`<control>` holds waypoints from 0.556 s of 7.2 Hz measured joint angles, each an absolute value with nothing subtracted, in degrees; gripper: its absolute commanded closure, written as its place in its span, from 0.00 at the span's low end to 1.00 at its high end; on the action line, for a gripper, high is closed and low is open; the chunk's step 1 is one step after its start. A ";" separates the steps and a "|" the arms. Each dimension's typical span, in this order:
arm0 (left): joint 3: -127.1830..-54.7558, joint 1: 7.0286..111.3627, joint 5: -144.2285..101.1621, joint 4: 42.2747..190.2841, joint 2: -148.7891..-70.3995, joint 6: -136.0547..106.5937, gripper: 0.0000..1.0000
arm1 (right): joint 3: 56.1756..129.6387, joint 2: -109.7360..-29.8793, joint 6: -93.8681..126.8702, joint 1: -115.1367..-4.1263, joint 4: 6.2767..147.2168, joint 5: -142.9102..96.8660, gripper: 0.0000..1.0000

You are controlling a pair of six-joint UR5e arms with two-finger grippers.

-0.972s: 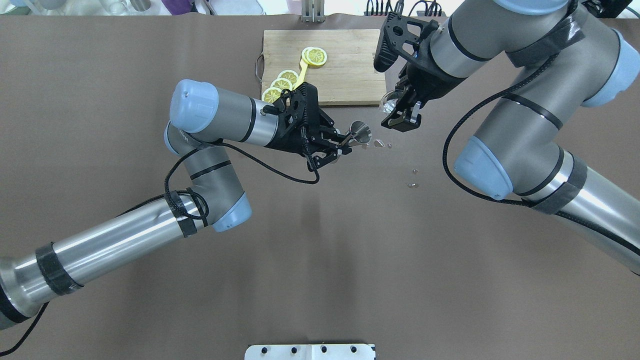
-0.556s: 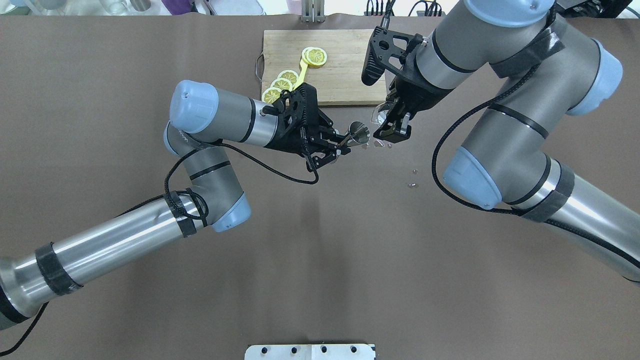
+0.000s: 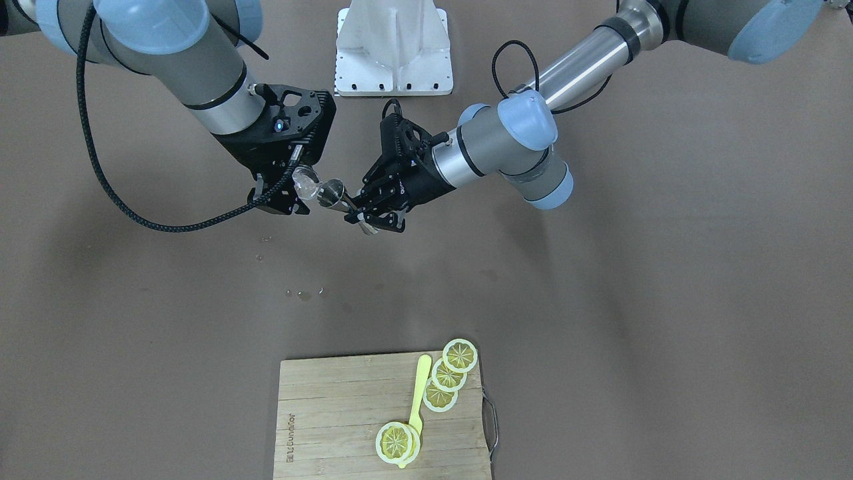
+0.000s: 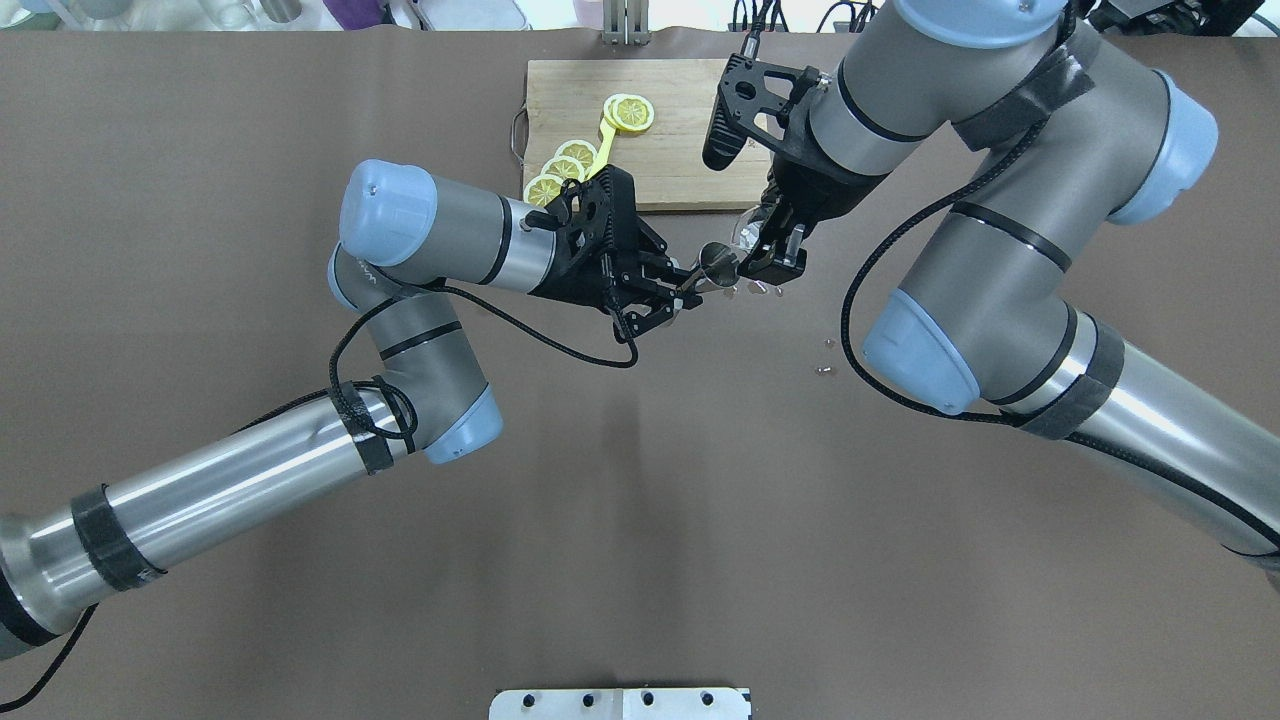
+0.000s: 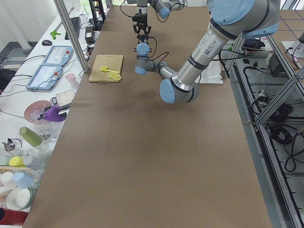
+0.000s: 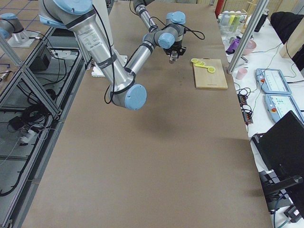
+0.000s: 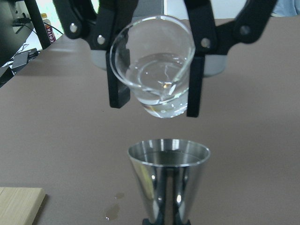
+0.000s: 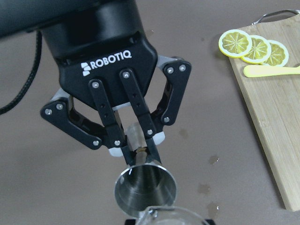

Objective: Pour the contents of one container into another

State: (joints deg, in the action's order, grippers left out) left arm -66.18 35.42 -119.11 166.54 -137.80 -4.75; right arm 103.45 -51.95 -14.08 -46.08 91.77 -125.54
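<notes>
My right gripper [image 4: 771,247] is shut on the small clear glass [image 4: 748,228], which is tilted toward the jigger. In the left wrist view the glass [image 7: 154,75] holds clear liquid and hangs just above and behind the steel jigger [image 7: 168,173], its black fingers [image 7: 117,84] clamped on either side. No stream shows. My left gripper [image 8: 138,150] is shut on the narrow waist of the jigger [image 8: 145,190], held upright off the table. From across the table, glass [image 3: 305,181] and jigger [image 3: 332,193] nearly touch.
A wooden cutting board [image 4: 680,130] lies at the far side with lemon slices [image 4: 630,112] and a yellow spoon [image 4: 605,135]. Small droplets [image 4: 825,370] lie on the brown table, more droplets [image 4: 757,288] below the glass. A white mount plate [image 4: 620,703] sits at the near edge.
My right arm has swung left and brought the glass from beside the board's corner to the jigger's rim. The left arm and jigger have stayed still.
</notes>
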 measured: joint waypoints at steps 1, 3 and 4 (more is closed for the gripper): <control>-66.18 35.42 -119.15 166.55 -137.81 -4.75 1.00 | 103.33 -51.54 -14.49 -46.03 92.69 -125.52 1.00; -66.17 35.42 -119.18 166.61 -137.81 -4.75 1.00 | 103.29 -50.20 -16.64 -45.84 96.30 -125.51 1.00; -66.13 35.42 -119.16 166.63 -137.81 -4.75 1.00 | 103.25 -49.87 -17.40 -45.70 97.66 -125.49 1.00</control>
State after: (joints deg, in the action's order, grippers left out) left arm -66.13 35.42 -119.16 166.63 -137.81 -4.75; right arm 103.25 -49.87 -17.40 -45.70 97.66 -125.49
